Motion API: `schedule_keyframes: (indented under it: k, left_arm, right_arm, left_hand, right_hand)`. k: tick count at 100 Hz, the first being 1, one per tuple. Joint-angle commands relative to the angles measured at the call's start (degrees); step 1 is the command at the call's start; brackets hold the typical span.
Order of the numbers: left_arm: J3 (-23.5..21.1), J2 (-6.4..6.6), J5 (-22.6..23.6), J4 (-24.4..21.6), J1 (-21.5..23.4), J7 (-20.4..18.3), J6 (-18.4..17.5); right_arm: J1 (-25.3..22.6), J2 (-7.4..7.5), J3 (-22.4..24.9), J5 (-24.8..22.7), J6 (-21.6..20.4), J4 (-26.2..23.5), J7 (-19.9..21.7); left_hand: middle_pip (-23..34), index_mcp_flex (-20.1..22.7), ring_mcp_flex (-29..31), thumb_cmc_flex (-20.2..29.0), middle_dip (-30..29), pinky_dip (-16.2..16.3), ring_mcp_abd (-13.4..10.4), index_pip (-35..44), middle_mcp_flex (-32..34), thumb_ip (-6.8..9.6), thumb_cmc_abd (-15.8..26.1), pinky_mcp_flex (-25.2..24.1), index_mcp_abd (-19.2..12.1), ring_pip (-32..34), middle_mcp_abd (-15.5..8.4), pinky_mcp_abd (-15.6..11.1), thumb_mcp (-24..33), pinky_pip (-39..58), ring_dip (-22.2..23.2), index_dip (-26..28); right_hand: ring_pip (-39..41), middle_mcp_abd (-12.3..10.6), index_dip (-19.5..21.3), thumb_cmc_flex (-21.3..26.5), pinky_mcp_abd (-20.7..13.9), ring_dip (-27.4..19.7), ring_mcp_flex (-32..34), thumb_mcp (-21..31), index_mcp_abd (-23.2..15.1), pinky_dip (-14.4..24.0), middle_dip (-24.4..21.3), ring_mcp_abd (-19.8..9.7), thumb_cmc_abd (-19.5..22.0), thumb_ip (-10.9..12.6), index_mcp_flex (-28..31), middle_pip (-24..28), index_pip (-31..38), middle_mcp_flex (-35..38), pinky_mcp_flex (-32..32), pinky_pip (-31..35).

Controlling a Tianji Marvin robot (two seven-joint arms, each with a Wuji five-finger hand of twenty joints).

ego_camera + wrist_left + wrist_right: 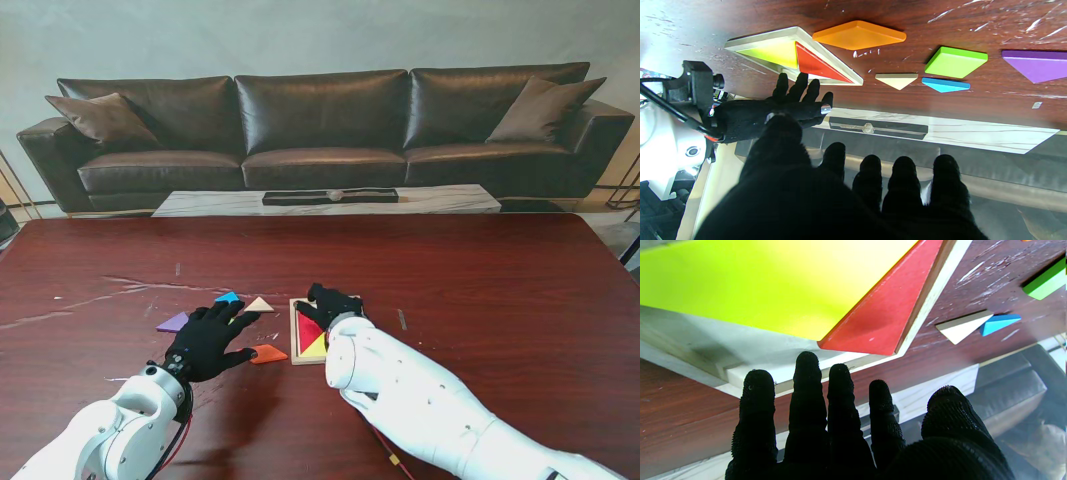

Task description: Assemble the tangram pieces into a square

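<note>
A wooden tray (293, 338) holds a red triangle (307, 329) and a yellow triangle (317, 348). My right hand (331, 303) hovers half open over the tray's far part, fingers bent down, holding nothing. My left hand (208, 338) is open with its fingers spread among the loose pieces: an orange parallelogram (268, 353), a cream triangle (259, 304), a blue triangle (228, 297) and a purple triangle (173, 322). The left wrist view also shows a green square (955, 61), which the stand view barely shows.
The dark wooden table (480, 290) carries pale scratches (120, 290) on its left part. Beyond its far edge stand a low marble coffee table (330, 200) and a dark leather sofa (320, 130).
</note>
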Motion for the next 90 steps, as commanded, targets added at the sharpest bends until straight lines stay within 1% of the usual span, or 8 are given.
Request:
schedule_keyframes:
  k: [1,24,51,63,68,80,90]
  left_arm:
    - [-0.02,-0.02,-0.24,-0.34,0.23,-0.09,0.06]
    - [-0.19,-0.03,-0.23,-0.41,0.37,-0.01,0.08]
    - [-0.44,-0.05,-0.10,-0.65,0.63,0.01,0.34]
    - [-0.46,-0.05,-0.07,-0.66,0.65,0.03,0.31]
    - [-0.46,-0.04,-0.08,-0.65,0.65,0.01,0.28]
    - [-0.40,-0.03,-0.07,-0.60,0.57,-0.10,0.28]
    - [-0.35,-0.02,-0.12,-0.58,0.51,-0.19,0.26]
  right_arm:
    - [-0.58,-0.63,-0.20,0.33,-0.43,0.13,-0.03]
    - [-0.84,-1.40,-0.08,1.28,-2.27,0.79,-1.63]
    - [-1.03,-2.04,0.00,2.19,-3.38,1.16,-2.73]
    - [-1.24,-2.10,0.24,2.55,-3.60,1.03,-2.95]
    - [-1.37,-2.09,0.38,2.71,-3.70,0.92,-3.03]
    - [-1.68,-2.01,0.77,3.16,-3.78,0.44,-3.04]
    - [-1.63,-1.71,0.71,2.72,-3.58,0.07,-2.63]
  left_hand:
    - [0.19,-0.51,0.22,1.01,0.08,1.02,-1.27,-0.92,-0.70,1.40,2.26,0.00,-0.41,-0.33,0.49,0.28,-0.11,-0.33,0.25,-0.05]
    - [0.21,-0.44,0.23,1.01,0.09,1.01,-1.27,-0.89,-0.69,1.40,2.27,0.01,-0.47,-0.32,0.47,0.33,-0.12,-0.31,0.25,-0.04]
    - [0.22,-0.41,0.19,1.04,0.08,0.99,-1.26,-0.87,-0.70,1.40,2.34,-0.03,-0.41,-0.33,0.50,0.25,-0.12,-0.31,0.26,-0.03]
    - [0.23,-0.34,0.21,1.07,0.08,0.99,-1.28,-0.84,-0.67,1.41,2.35,0.01,-0.39,-0.33,0.56,0.29,-0.10,-0.29,0.25,-0.02]
    - [0.21,-0.38,0.20,1.05,0.08,0.99,-1.25,-0.85,-0.71,1.40,2.30,-0.01,-0.46,-0.34,0.49,0.27,-0.12,-0.30,0.25,-0.03]
    - [0.20,-0.39,0.18,1.06,0.07,0.98,-1.27,-0.85,-0.75,1.40,2.33,-0.03,-0.44,-0.34,0.49,0.25,-0.12,-0.30,0.25,-0.03]
    - [0.21,-0.37,0.17,1.03,0.07,0.97,-1.30,-0.84,-0.72,1.40,2.33,-0.01,-0.49,-0.34,0.48,0.24,-0.14,-0.29,0.24,-0.02]
  right_hand:
    - [-0.14,0.62,-0.51,2.51,0.31,-0.92,2.47,-0.94,0.91,-1.12,-0.14,1.73,1.75,1.00,1.07,0.24,-0.01,0.66,0.41,-0.18]
    - [1.00,1.52,-0.88,3.98,1.29,-0.72,4.67,-1.00,1.22,-2.18,-0.59,3.03,1.90,0.81,2.41,0.46,1.05,2.34,1.36,0.24]
    - [1.26,2.23,-1.54,5.25,2.51,-1.11,6.73,-1.43,1.84,-3.16,-0.75,4.48,2.04,0.56,3.23,0.89,1.92,3.38,3.07,0.70]
    - [1.59,2.29,-1.75,5.78,3.12,-1.22,8.20,-1.60,1.93,-3.53,-0.72,4.83,2.05,0.47,3.66,1.18,2.40,3.93,4.50,0.84]
    - [2.22,2.50,-1.73,5.98,3.63,-1.10,9.90,-1.70,2.00,-3.62,-0.61,4.99,2.10,0.43,4.15,1.57,2.90,4.78,6.00,1.15]
    - [2.28,2.39,-1.76,6.10,3.87,-1.18,10.68,-1.86,1.83,-3.84,-0.40,5.14,2.24,0.39,4.38,2.12,3.33,5.16,6.39,1.10]
    - [1.83,2.06,-1.88,5.98,3.68,-1.34,9.90,-2.02,1.53,-4.06,-0.38,4.92,2.41,0.37,4.04,2.16,3.35,4.86,5.97,0.88]
